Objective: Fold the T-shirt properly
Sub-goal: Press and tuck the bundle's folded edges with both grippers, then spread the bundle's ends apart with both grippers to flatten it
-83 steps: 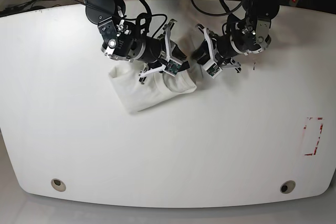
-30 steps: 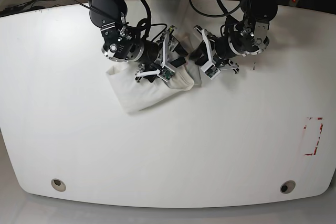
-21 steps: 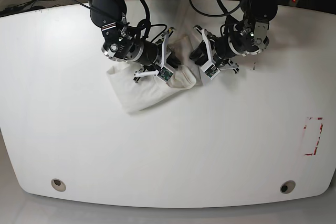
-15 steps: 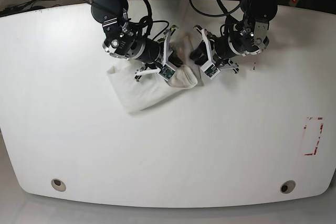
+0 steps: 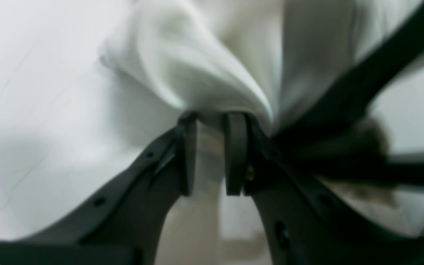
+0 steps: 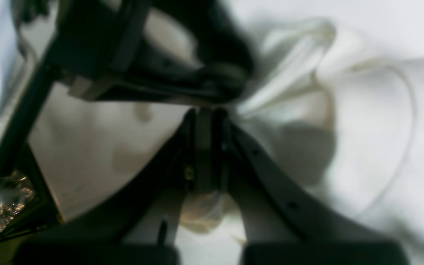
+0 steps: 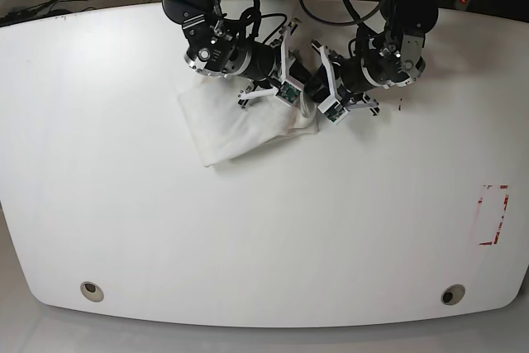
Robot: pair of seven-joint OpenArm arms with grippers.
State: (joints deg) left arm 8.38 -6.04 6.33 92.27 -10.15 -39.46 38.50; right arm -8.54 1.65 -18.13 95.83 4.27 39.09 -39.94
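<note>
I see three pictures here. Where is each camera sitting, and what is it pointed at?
Base: high above, looking down on the white table, the T-shirt and both arms.
Left wrist: on the left arm, looking along its jaws, the left gripper pinching white cloth.
Right wrist: on the right arm, the right gripper with jaws shut on the cloth; the other arm's dark parts cross above.
Shared: all three show the same T-shirt; each wrist view shows part of the other arm.

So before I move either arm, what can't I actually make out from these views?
- Base view: where the grippers meet the T-shirt, hidden by both arms' wrists.
- Left wrist: left gripper blurred; grip unclear.
- Right wrist: cloth between the right gripper pads unclear.
- Shirt's print: not visible anywhere.
</note>
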